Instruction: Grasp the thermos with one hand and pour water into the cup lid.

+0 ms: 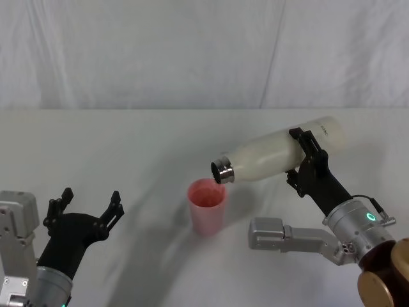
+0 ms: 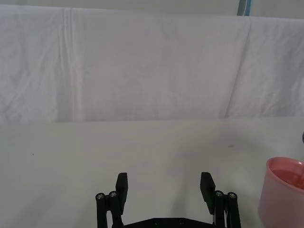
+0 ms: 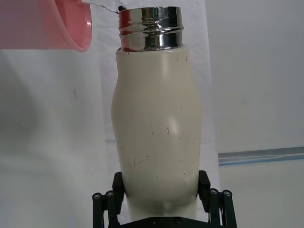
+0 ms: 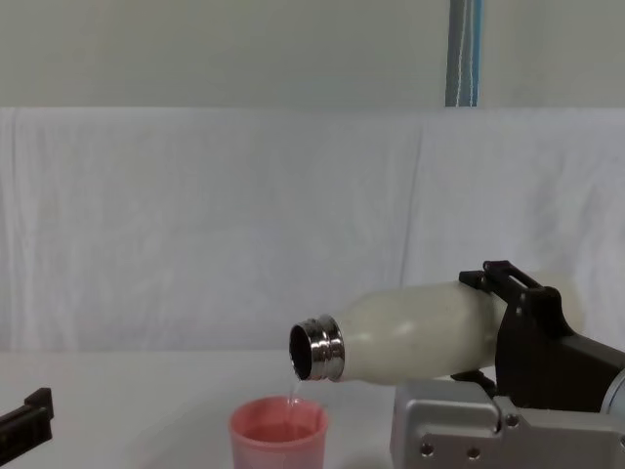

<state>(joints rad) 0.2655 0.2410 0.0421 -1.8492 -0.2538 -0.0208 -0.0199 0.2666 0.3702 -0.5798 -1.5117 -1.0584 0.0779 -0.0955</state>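
Observation:
The cream-white thermos (image 1: 281, 153) is tipped almost level above the table, its steel neck (image 1: 222, 170) just over the pink cup lid (image 1: 206, 206). My right gripper (image 1: 308, 157) is shut on the thermos body near its base. In the chest view a thin stream of water falls from the thermos (image 4: 410, 332) mouth into the cup lid (image 4: 278, 437). The right wrist view shows the thermos (image 3: 156, 137) between the fingers (image 3: 210, 190) and the cup lid (image 3: 45, 23) by its neck. My left gripper (image 1: 89, 206) rests open at the near left, apart from both; the left wrist view shows this gripper (image 2: 164, 186) with the cup lid (image 2: 283, 192) off to its side.
A white cloth hangs as a backdrop behind the table. Bare table lies between the left gripper and the cup lid.

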